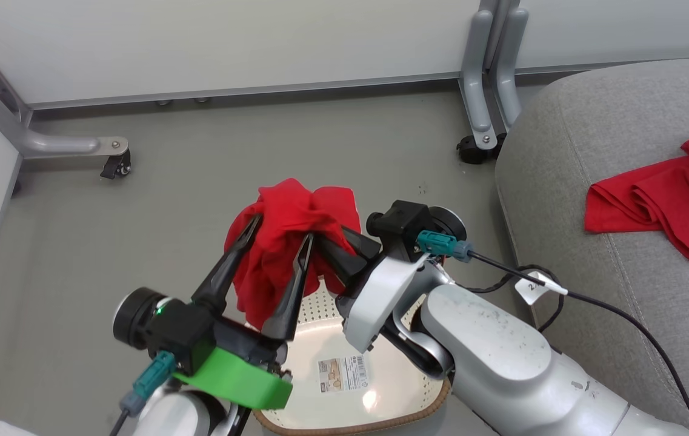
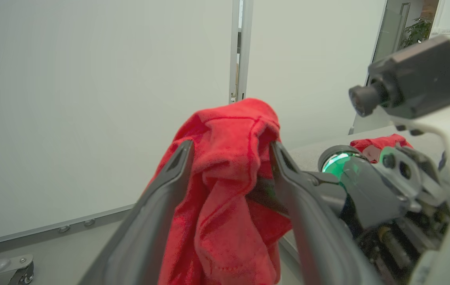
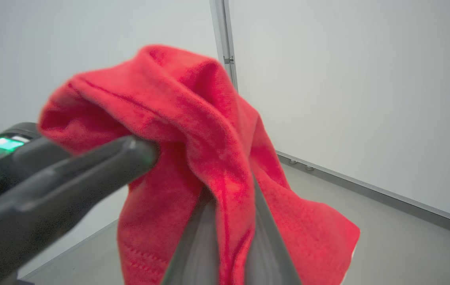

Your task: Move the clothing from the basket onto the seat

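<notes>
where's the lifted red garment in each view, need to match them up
head view: lifted red garment at centre, over the basket
left wrist view: centre, between the fingers of the open left gripper
right wrist view: centre, pinched in the right gripper
shared landmark: one dark finger of the left gripper, beside the garment

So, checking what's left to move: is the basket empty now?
Empty as far as visible: the basket shows bare floor and its paper label; the arms hide part. The red garment hangs above it.
</notes>
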`<state>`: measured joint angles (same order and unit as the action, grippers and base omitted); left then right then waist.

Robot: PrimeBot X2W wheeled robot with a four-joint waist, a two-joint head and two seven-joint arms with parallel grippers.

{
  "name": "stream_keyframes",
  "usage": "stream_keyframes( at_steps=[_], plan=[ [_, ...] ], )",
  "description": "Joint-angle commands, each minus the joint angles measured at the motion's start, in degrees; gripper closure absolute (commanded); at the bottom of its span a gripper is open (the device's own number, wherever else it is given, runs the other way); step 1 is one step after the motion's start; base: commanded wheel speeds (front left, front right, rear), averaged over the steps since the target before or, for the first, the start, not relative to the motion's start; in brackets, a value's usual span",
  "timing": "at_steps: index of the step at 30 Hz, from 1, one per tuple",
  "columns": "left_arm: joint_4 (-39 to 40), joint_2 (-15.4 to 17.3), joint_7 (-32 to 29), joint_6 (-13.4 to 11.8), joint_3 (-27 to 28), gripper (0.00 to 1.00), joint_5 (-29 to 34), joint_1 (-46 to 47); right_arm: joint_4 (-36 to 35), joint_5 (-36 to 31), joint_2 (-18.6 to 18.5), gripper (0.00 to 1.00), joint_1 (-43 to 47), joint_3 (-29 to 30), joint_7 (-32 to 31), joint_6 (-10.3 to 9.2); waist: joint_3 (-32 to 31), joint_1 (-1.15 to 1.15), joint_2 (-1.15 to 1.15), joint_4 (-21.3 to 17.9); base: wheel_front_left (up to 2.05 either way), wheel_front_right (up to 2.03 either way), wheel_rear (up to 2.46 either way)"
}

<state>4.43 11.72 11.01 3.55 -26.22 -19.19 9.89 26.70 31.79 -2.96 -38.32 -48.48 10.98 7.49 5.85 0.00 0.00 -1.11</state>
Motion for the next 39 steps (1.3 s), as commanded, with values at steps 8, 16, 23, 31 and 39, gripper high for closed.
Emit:
stream_keyframes(
  at_steps=[8,16,23,31,39],
  plan=[
    [1.6,3.4,-2.1,-1.0,-1.1,0.00,1.4,-5.2,2.6,0.4,-0.6,1.00,-1.5,1.7,1.5,0.00,0.8,0.00,0.00,0.5,0.00,0.00,0.00],
    [2.1,4.3,-2.8,-1.1,-2.3,0.00,1.1,-7.5,5.0,0.7,-1.5,1.00,-1.7,2.8,2.5,0.00,1.0,0.00,0.00,1.1,0.00,0.00,0.00],
    [1.8,4.6,-2.6,-0.7,-2.8,0.00,1.2,-6.1,5.9,0.6,-2.2,1.00,-2.1,3.8,3.1,0.00,1.7,0.00,0.00,0.5,0.00,0.00,0.00],
    [2.3,5.3,-3.3,-0.1,-3.7,0.00,1.7,-4.8,6.4,1.0,-2.6,1.00,-2.6,5.8,3.6,0.00,3.7,0.00,0.00,-4.5,0.00,0.00,0.00],
    [3.0,6.7,-5.2,1.0,-5.2,0.00,2.6,-2.3,6.5,0.7,-3.7,1.00,-2.6,9.3,4.1,0.00,7.1,0.00,0.00,-14.4,0.00,0.00,0.00]
  ],
)
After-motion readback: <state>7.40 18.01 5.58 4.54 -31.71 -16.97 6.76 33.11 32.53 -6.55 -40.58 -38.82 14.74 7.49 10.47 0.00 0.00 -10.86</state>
